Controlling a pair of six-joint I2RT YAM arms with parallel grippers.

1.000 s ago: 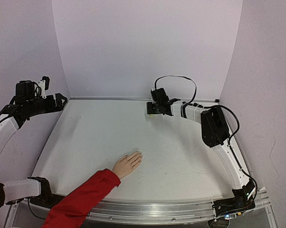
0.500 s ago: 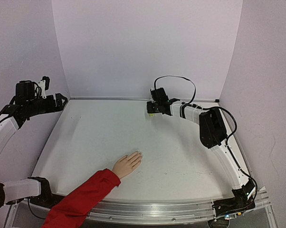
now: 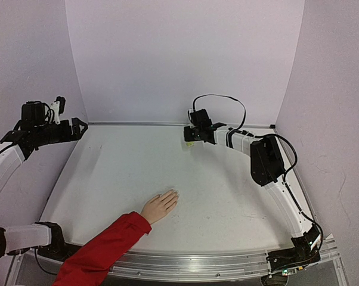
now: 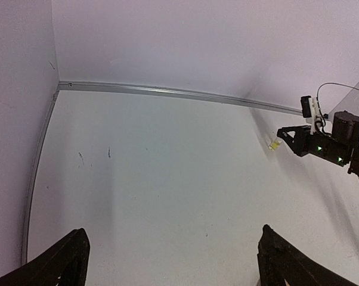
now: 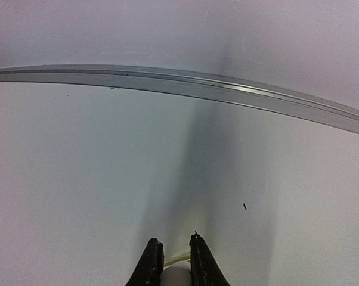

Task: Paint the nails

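nails (image 3: 175,193): found just below and left of centre in the overhead view, at the tips of a small peach hand (image 3: 160,207) laid flat on the table, fingers together and pointed toward the upper right; no detail can be made out on them.
sleeve (image 3: 105,250): bright red, run from the wrist down to the lower left edge of the frame, across the table's near rim.
right gripper (image 3: 189,139): placed at upper centre of the overhead view, close to the back wall; the nails are well apart from it, down and to the left.
right jaws: drawn together on a small yellow-green bottle (image 3: 190,143); in the right wrist view its white cap (image 5: 177,276) is pinched between the two black fingers (image 5: 151,265) at the bottom edge.
left gripper (image 3: 78,127): held at the left edge of the overhead view; the nails are well apart from it, down and to the right.
left jaws: spread wide, nothing held; the tips are seen in the lower corners of the left wrist view.
table (image 3: 227,196): white and faintly scuffed; only this surface is seen between the nails and either gripper.
rail (image 5: 227,89): a metal strip laid along the foot of the back wall, crossing the upper part of the right wrist view.
walls (image 3: 185,59): pale lilac, closing in the back and both sides.
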